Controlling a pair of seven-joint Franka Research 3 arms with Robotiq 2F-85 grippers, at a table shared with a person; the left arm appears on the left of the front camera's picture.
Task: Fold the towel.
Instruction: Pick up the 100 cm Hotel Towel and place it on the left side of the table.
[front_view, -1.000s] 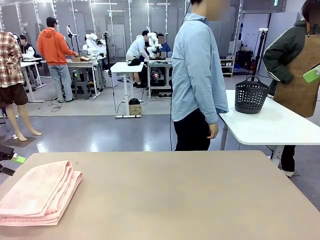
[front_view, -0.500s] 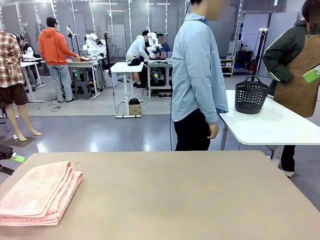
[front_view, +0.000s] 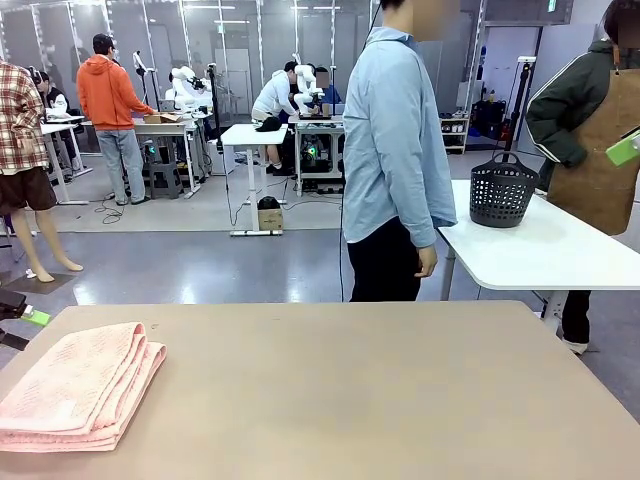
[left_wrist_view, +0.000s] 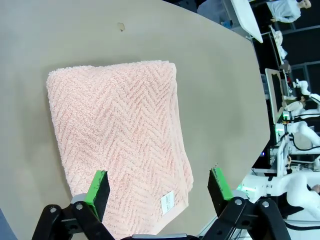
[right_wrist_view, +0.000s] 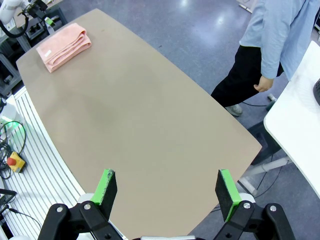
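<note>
- Right now, operator, your left jaws (left_wrist_view: 157, 187) stand spread wide with nothing between them, hanging above the towel (left_wrist_view: 120, 140).
- You see the towel folded into a flat stack directly under and ahead of those jaws; its near end runs between the two green pads (left_wrist_view: 97, 186) as seen from the left wrist, without touching them.
- Your small white tag (left_wrist_view: 167, 202) sits on the towel's near corner, closer to the right-hand pad of the left jaws.
- From the front you find the towel (front_view: 75, 390) on the bench (front_view: 380, 390) at its left near corner, layered edges facing the middle.
- Your right jaws (right_wrist_view: 167, 192) are likewise released and empty, held high over the bench's (right_wrist_view: 150, 130) bare surface.
- Seen from those right jaws, the towel (right_wrist_view: 64, 46) lies well apart at the far left corner.
- A person in a light blue shirt (front_view: 400, 140) stands beyond the bench's far edge, hand (front_view: 427, 262) hanging down.
</note>
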